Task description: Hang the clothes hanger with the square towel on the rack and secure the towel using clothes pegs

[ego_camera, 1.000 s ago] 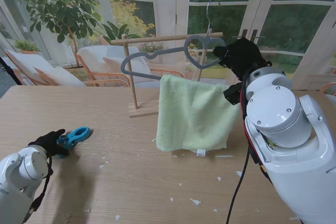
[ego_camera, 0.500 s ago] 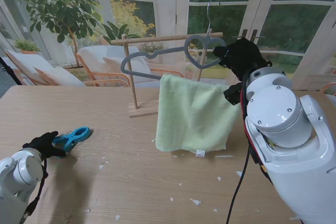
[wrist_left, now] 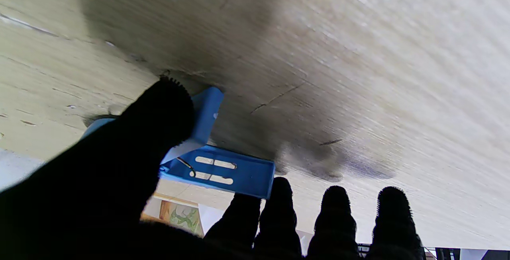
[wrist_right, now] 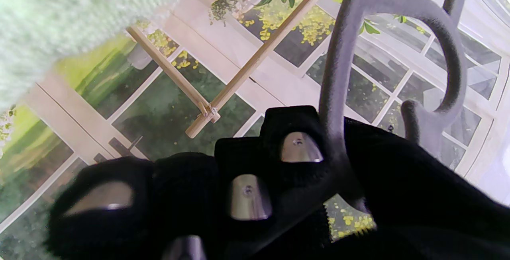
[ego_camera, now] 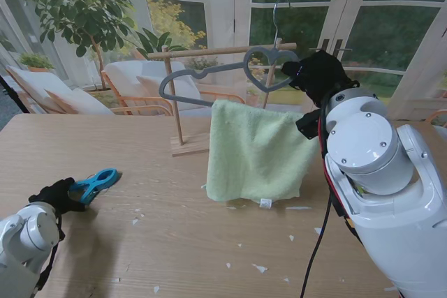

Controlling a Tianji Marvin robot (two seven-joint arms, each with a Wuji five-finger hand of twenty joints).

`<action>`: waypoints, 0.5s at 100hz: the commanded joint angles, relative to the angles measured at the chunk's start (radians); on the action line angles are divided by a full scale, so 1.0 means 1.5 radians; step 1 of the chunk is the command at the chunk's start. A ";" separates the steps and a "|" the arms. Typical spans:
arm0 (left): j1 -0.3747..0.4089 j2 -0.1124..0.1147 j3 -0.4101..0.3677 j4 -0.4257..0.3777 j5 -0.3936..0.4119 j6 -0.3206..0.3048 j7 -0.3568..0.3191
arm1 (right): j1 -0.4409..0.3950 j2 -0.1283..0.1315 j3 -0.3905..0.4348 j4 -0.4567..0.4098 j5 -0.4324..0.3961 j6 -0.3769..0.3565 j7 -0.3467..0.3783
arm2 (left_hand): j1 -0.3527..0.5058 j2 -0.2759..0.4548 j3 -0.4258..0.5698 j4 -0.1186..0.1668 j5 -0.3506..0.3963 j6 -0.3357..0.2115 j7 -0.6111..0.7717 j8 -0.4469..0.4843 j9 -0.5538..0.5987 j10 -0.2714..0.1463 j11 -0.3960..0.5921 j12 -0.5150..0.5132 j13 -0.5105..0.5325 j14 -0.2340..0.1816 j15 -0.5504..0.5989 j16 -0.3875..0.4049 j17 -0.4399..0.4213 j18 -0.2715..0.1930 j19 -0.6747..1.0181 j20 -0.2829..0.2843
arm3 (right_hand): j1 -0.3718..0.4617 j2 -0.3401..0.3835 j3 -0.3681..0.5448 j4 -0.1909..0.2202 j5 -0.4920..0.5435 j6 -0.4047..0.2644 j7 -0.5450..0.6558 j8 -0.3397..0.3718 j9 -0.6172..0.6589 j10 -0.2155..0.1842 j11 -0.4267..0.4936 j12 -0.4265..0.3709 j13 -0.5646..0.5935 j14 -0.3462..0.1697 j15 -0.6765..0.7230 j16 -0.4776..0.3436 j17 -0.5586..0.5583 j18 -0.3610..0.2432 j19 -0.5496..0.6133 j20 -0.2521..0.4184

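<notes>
A grey hanger (ego_camera: pixel 209 75) with a heart-shaped neck is held up in front of the wooden rack (ego_camera: pixel 180 99), its wire hook (ego_camera: pixel 278 15) above the rail. A pale green towel (ego_camera: pixel 258 151) drapes from it. My right hand (ego_camera: pixel 318 75) is shut on the hanger's right end; the right wrist view shows the black fingers (wrist_right: pixel 247 188) wrapped round the grey hanger (wrist_right: pixel 338 73). At the near left, my left hand (ego_camera: pixel 52 197) is open at a blue peg (ego_camera: pixel 94 183) on the table; in the left wrist view the thumb (wrist_left: pixel 159 108) is in front of the blue peg (wrist_left: pixel 223 168).
The rack's rail (ego_camera: pixel 216 51) runs across behind the hanger, on an upright with a wooden base (ego_camera: pixel 190 146). Small white scraps (ego_camera: pixel 260 268) litter the wooden table (ego_camera: pixel 174 242) near me. Windows, plants and chairs lie beyond the far edge.
My left hand has drawn back slightly toward me and to the left, with the blue peg at its open fingers. The hanger and towel have barely shifted.
</notes>
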 commanded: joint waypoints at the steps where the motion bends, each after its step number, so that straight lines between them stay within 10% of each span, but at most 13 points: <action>1: 0.001 -0.007 0.004 0.007 -0.003 -0.001 0.005 | 0.000 -0.004 -0.002 -0.002 0.001 0.003 0.010 | 0.022 0.004 0.005 0.001 -0.024 0.000 0.036 0.074 -0.003 -0.028 0.030 0.023 -0.016 -0.010 0.011 0.028 0.007 0.006 0.009 0.020 | 0.023 0.034 0.022 0.030 0.043 0.037 0.021 0.020 0.062 0.041 0.083 0.007 0.002 -0.049 0.097 0.044 0.069 -0.183 0.139 0.712; 20: -0.010 -0.010 0.009 0.031 -0.012 -0.018 0.031 | 0.002 -0.004 -0.004 -0.001 0.002 0.005 0.009 | 0.069 0.018 0.027 0.014 -0.022 0.013 0.119 0.253 0.036 -0.010 0.180 0.039 0.025 -0.010 0.063 0.077 0.043 0.017 0.032 0.050 | 0.023 0.034 0.022 0.030 0.043 0.037 0.020 0.020 0.062 0.041 0.083 0.007 0.002 -0.050 0.097 0.044 0.069 -0.183 0.139 0.712; 37: -0.022 -0.013 0.012 0.055 -0.020 -0.039 0.054 | 0.002 -0.005 -0.004 0.000 0.002 0.005 0.008 | 0.125 0.036 0.046 0.024 -0.001 0.036 0.335 0.167 0.063 0.019 0.348 0.024 0.070 -0.012 0.181 0.097 0.065 0.002 0.125 0.038 | 0.023 0.034 0.022 0.030 0.042 0.036 0.019 0.021 0.062 0.041 0.083 0.007 0.002 -0.050 0.097 0.044 0.069 -0.183 0.139 0.712; 50: -0.029 -0.017 0.013 0.069 -0.026 -0.050 0.078 | 0.002 -0.005 -0.003 0.000 0.003 0.005 0.008 | 0.156 0.043 0.045 0.025 -0.004 0.052 0.504 0.115 0.117 0.039 0.383 0.030 0.096 0.009 0.270 0.098 0.029 -0.003 0.324 -0.055 | 0.023 0.034 0.022 0.030 0.042 0.036 0.019 0.021 0.062 0.041 0.083 0.007 0.002 -0.050 0.097 0.044 0.069 -0.183 0.139 0.712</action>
